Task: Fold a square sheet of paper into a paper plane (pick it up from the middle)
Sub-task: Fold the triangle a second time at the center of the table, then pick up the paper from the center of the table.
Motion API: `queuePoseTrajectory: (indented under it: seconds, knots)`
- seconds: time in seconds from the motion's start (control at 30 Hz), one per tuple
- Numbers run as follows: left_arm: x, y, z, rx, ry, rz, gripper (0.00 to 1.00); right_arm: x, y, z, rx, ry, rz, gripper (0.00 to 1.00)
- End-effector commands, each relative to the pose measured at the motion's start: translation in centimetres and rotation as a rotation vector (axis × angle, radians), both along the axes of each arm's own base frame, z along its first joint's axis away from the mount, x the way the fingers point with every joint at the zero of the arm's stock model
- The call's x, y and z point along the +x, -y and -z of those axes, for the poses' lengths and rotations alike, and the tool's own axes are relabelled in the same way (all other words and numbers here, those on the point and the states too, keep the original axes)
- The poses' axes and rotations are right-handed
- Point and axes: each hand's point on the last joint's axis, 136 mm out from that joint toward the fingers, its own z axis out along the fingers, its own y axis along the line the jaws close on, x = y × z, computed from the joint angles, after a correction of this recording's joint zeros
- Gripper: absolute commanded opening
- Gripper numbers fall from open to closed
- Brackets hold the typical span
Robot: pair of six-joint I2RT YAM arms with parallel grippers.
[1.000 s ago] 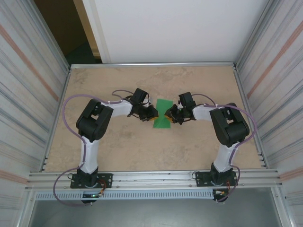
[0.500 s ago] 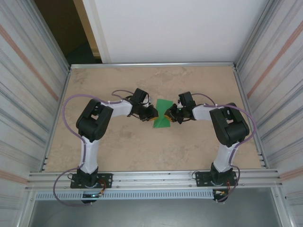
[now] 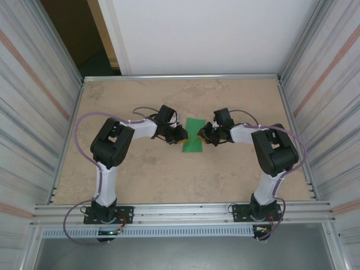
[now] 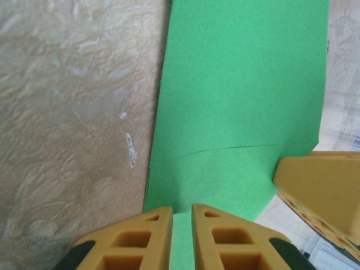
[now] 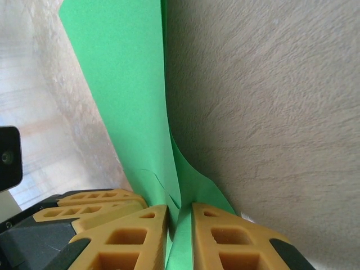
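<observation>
- Top external: a thin, bright green sheet of paper [image 3: 193, 141] sits mid-table on the beige mottled tabletop [image 3: 146, 174]. The left gripper [image 3: 180, 135] and the right gripper [image 3: 203, 135] meet it from opposite sides.
- Left wrist: the left gripper [image 4: 181, 216] has its yellow-orange fingers [image 4: 140, 239] pressed onto the sheet's [image 4: 242, 101] near edge, slightly apart. A faint crease crosses the paper.
- Right wrist: the right gripper [image 5: 180, 212] is at the sheet's [image 5: 118, 84] lifted, curled edge, and the rest runs away over the tabletop [image 5: 270, 112].
</observation>
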Motion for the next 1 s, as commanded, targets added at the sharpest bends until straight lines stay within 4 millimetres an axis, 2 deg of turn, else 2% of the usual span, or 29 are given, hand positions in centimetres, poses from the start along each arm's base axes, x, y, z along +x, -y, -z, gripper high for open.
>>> queuePoseTrajectory:
  seconds: [0.0,0.13,0.43,0.73,0.97]
  knots:
    - [-1.4,-2.0,1.9,0.08,-0.073,-0.029,0.18,-0.5,0.9,0.0,-0.043,-0.018,0.016,0.18]
    - [-1.4,-1.9,1.9,0.08,-0.073,-0.029,0.18,-0.6,1.1,-0.3,-0.051,-0.014,0.017,0.2]
    - [-1.3,-1.8,1.9,0.076,-0.072,-0.024,0.18,-0.4,0.7,-0.2,-0.039,-0.011,0.003,0.18]
    - [-1.4,-2.0,2.0,0.08,-0.076,-0.034,0.18,-0.8,0.8,0.7,-0.048,-0.044,0.015,0.23]
    - [-1.4,-1.9,2.0,0.076,-0.079,-0.029,0.18,-0.4,0.4,0.9,-0.039,-0.039,0.001,0.22]
